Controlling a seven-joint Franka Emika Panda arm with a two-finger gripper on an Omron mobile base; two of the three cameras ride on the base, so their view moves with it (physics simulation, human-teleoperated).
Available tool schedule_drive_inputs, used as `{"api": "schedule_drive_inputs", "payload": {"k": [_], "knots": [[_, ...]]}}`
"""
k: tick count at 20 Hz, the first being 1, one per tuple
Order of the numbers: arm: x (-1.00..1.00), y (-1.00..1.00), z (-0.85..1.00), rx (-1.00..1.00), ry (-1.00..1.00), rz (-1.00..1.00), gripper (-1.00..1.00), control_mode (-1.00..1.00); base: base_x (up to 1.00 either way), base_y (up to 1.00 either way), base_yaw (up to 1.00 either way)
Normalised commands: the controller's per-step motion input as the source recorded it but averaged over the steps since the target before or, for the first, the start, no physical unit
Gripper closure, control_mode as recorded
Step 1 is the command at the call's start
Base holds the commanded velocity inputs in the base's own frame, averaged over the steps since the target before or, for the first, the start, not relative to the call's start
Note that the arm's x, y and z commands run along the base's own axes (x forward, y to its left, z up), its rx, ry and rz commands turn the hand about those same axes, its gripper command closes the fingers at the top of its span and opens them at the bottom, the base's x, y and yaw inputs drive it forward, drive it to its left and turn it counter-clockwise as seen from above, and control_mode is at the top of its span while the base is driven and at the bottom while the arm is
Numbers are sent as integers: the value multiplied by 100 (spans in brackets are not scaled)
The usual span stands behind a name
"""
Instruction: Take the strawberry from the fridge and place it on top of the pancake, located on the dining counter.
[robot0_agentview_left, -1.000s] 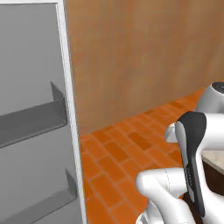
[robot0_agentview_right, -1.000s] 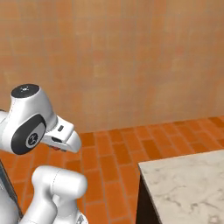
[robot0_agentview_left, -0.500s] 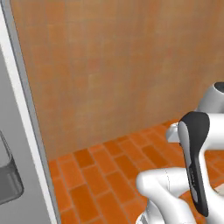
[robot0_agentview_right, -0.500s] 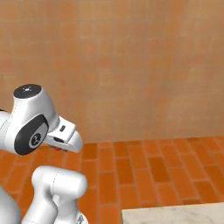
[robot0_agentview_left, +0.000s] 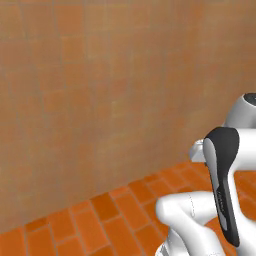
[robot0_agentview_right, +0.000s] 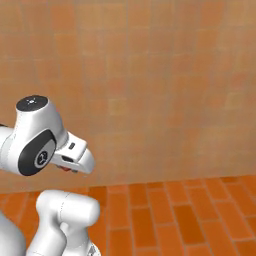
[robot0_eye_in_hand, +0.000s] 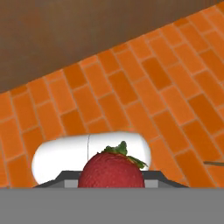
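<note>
Floor (robot0_agentview_left: 110, 215): orange brick-pattern tile, meeting a tan tiled wall (robot0_agentview_right: 150, 75). Nothing visible rests on it.

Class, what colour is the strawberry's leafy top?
Green, on the red strawberry; clearest in the hand view.

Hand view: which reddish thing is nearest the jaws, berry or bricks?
The strawberry, dark red with green leaves, right at the jaws; the orange brick floor lies beyond.

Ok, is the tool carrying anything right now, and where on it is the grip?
Yes: the strawberry sits in the shut tool, green cap up. The contact points on the berry are hidden below the frame edge, so the exact hold cannot be told.
</note>
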Motion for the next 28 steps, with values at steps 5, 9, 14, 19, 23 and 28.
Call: {"api": "schedule_drive_inputs", "payload": {"k": [5,9,14,19,23,28], "knots": [[0,0,0,0,0,0,100,100,96,0,-63],[0,0,0,0,0,0,100,100,84,-1,-74],[0,0,0,0,0,0,100,100,74,-10,-77],[0,0,0,0,0,0,100,100,67,-2,-81],[0,0,0,0,0,0,100,100,69,3,-81],[0,0,0,0,0,0,100,100,99,68,-60]]}}
